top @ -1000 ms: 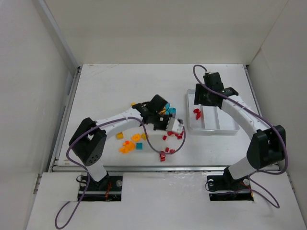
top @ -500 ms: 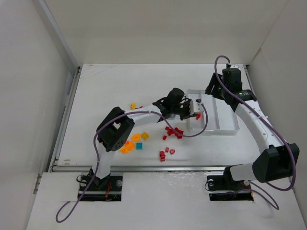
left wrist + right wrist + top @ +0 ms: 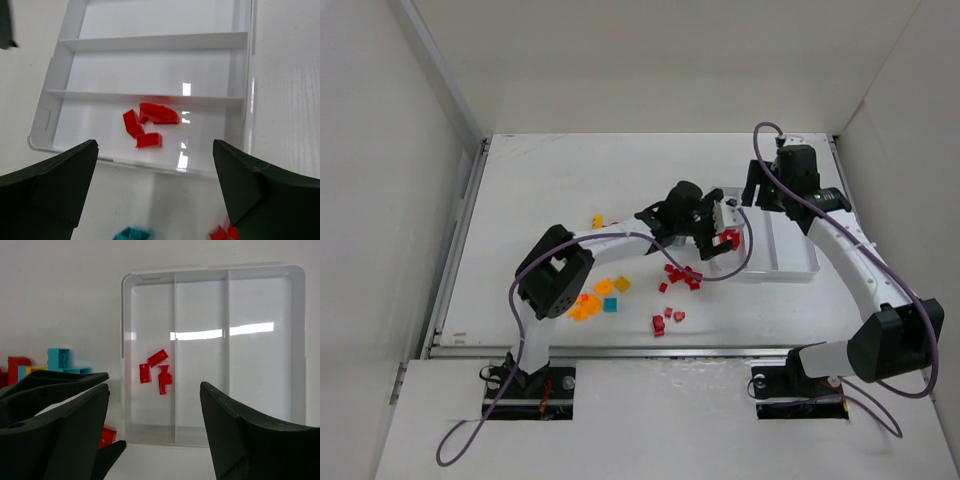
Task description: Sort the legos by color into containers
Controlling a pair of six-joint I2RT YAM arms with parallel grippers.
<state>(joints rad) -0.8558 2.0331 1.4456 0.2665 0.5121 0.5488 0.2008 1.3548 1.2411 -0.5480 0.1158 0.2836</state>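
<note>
The white tray (image 3: 790,262) has three narrow containers; the left one holds three red legos (image 3: 150,125), also seen as red legos (image 3: 156,370) in the right wrist view. My left gripper (image 3: 727,230) hovers over that compartment's left edge, open (image 3: 155,195) with nothing between its fingers. My right gripper (image 3: 757,192) hangs above the tray's far end, open (image 3: 155,435) and empty. Loose red legos (image 3: 682,275) lie just left of the tray. Orange legos (image 3: 588,302) and a cyan lego (image 3: 610,305) lie further left.
More red legos (image 3: 665,320) sit near the front rail, and a yellow lego (image 3: 598,220) lies beside a red one behind the left arm. A cyan lego (image 3: 60,357) lies beside the tray under the left arm. White walls enclose the table on three sides.
My left arm swung from the lego pile to the tray and its jaws opened, leaving a red lego in the left compartment. My right arm drew back to the tray's far end.
</note>
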